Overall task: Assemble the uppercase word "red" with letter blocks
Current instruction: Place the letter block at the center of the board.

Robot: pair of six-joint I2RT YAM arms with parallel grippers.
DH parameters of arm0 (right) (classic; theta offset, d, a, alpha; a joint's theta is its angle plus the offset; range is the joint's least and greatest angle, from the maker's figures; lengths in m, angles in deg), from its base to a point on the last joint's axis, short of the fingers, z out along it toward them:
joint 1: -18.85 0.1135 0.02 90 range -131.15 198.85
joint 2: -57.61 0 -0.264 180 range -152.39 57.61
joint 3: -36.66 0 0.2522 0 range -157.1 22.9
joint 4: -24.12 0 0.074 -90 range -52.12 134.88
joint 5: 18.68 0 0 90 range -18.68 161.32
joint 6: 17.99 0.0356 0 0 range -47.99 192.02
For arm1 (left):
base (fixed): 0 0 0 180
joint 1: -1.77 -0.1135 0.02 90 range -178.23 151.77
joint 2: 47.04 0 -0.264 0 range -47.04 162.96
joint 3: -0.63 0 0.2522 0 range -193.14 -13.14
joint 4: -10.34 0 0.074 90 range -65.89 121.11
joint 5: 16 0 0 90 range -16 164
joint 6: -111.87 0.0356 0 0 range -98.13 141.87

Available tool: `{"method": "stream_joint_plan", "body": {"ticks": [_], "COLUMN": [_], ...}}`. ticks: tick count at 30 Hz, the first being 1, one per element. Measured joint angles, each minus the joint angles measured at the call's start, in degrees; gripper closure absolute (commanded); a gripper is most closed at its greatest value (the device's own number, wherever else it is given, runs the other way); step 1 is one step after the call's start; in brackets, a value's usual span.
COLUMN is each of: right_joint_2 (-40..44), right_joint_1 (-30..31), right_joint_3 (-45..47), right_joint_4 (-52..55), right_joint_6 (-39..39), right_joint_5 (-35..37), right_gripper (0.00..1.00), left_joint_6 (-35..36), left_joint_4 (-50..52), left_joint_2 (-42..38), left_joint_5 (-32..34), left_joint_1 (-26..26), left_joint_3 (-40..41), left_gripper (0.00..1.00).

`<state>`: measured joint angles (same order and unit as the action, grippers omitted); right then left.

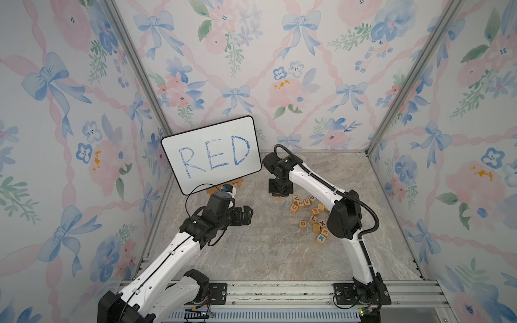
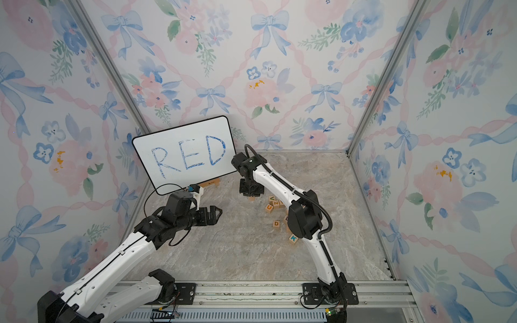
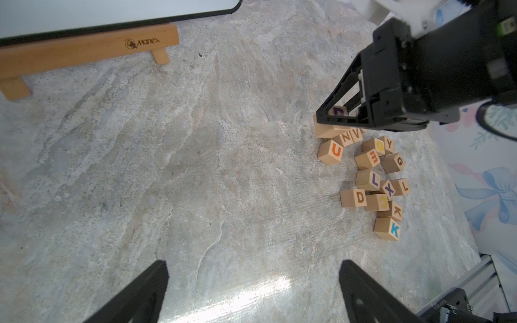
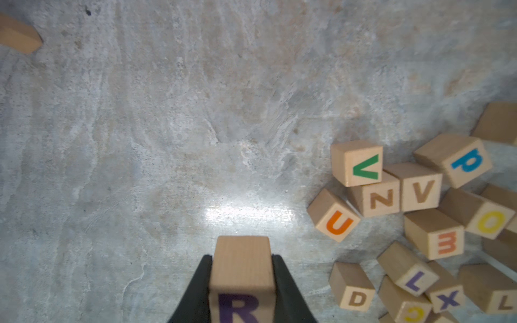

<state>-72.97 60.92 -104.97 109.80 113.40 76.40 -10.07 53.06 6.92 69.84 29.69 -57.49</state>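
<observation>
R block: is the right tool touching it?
Touching. The right wrist view shows the right tool clamped on the R block, fingers flat against both sides.

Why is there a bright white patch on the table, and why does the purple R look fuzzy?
In the right wrist view, the patch is light glaring off the glossy table; the R block sits very near the lens, so it blurs. The left wrist view shows similar glare. Both top views look evenly lit.
</observation>
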Motion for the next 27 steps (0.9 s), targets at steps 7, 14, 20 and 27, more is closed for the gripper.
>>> {"method": "stream_joint_plan", "body": {"ticks": [7, 14, 20, 27], "right_joint_2": [0.0, 0.0, -0.7, -5.7], "right_joint_1": [3.7, 6.5, 8.5, 11.0], "right_joint_3": [0.0, 0.9, 0.9, -0.4], "right_joint_4": [-2.2, -5.7, -8.3, -9.8], "right_joint_6": [3.7, 6.6, 8.2, 10.2], "right_joint_5": [-0.9, -2.3, -3.5, -5.3], "right_gripper": [0.83, 0.83, 0.83, 0.83], "left_joint_6": [-2.5, -5.4, -6.8, -7.6], "left_joint_4": [5.4, 11.6, 16.7, 22.3], "left_joint_2": [-3.3, -10.5, -14.4, -17.3], "left_joint_5": [-0.9, -2.2, -2.4, -2.6], "left_joint_1": [0.0, 0.0, 0.1, 0.2], "left_joint_3": [0.0, 0.0, 0.0, -1.1], "left_gripper": [0.02, 0.02, 0.02, 0.02]}}
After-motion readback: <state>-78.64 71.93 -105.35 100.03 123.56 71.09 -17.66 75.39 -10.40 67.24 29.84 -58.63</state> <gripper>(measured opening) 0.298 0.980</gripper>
